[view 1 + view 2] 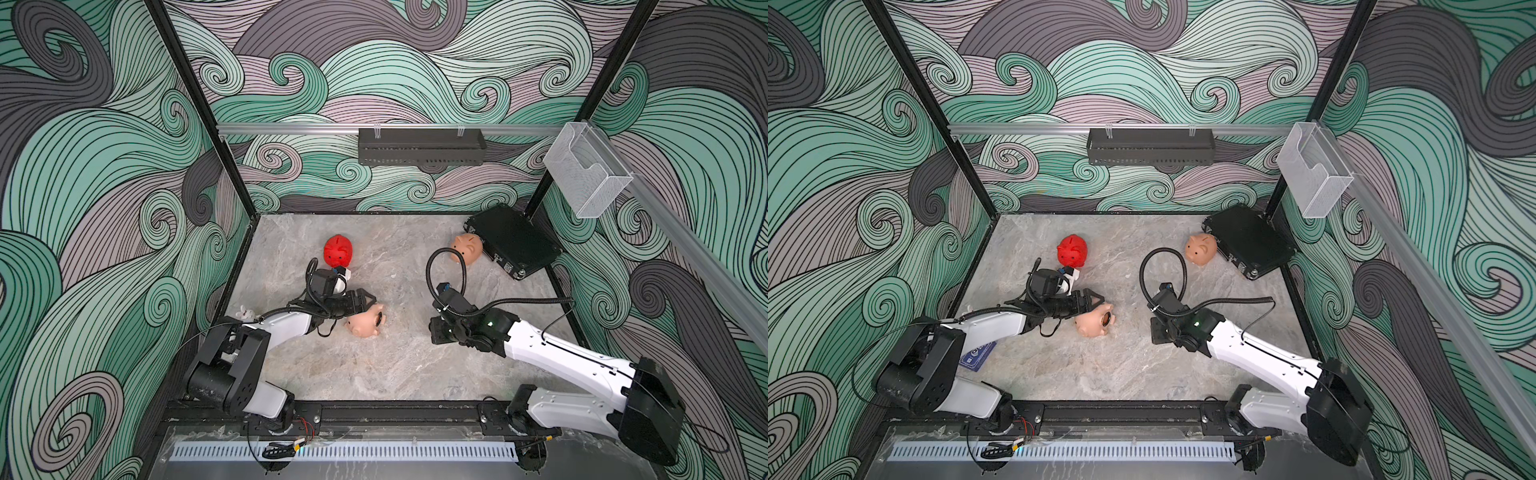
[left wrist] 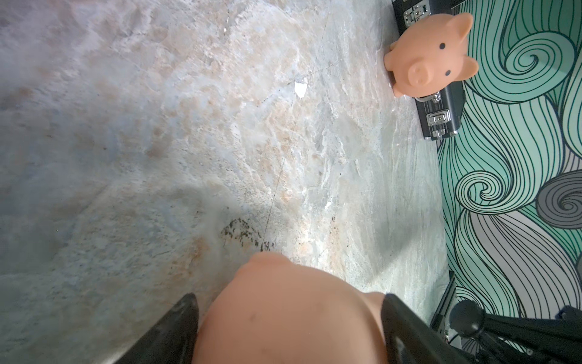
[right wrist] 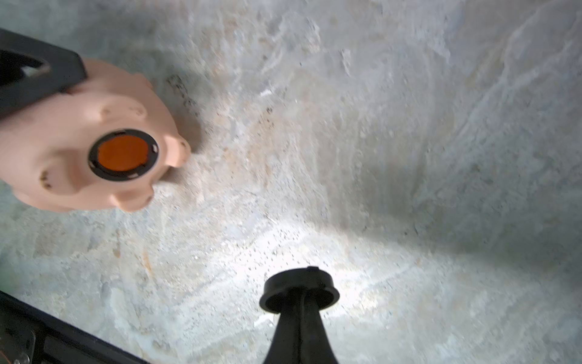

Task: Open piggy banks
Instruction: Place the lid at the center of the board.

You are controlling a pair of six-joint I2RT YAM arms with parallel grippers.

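Now | my left fingers (image 2: 406, 331) clamp the pink pig (image 3: 78, 141), belly hole bared | my right fingers (image 3: 299, 334) pinch the plug (image 3: 299, 288) | set it low on bare counter (image 1: 374, 365), clear of the pink pig.

Red pig (image 1: 338, 252); peach pigs (image 1: 467, 248) x2; black case (image 1: 515, 243), plug (image 3: 299, 291); table (image 1: 395, 365) prob. grey marble.

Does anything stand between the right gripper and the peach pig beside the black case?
Nothing on the table does; it is bare between the right gripper and the peach pig. The gripper is shut on a black plug, and its arm's cable loop arcs close to the pig.
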